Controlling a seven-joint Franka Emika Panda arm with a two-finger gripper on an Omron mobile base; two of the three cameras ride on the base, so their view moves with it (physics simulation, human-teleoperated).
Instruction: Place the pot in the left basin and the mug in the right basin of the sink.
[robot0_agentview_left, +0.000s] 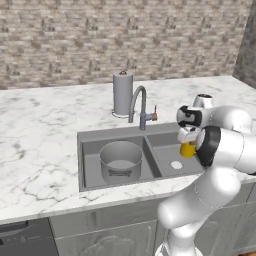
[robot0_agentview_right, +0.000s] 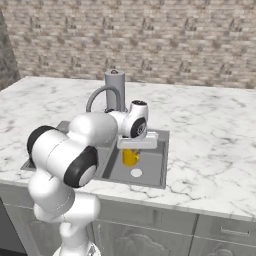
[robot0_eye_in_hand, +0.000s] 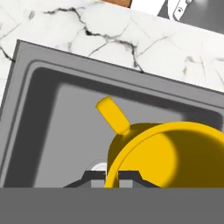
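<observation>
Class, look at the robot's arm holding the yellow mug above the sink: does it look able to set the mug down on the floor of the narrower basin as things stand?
Probably yes. The gripper is shut on the mug, which hangs over the right basin. Nothing lies below it but the bare floor and pale drain. The pot sits in the left basin, beyond the divider.

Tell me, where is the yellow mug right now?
The mug hangs in the fingers over the right basin of the sink, right of the pot, above the round drain.

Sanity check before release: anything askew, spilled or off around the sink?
Nothing stands out. The pot sits upright in the left basin; the gripper is shut on the rim of the mug, upright over the right basin. No spills.
</observation>
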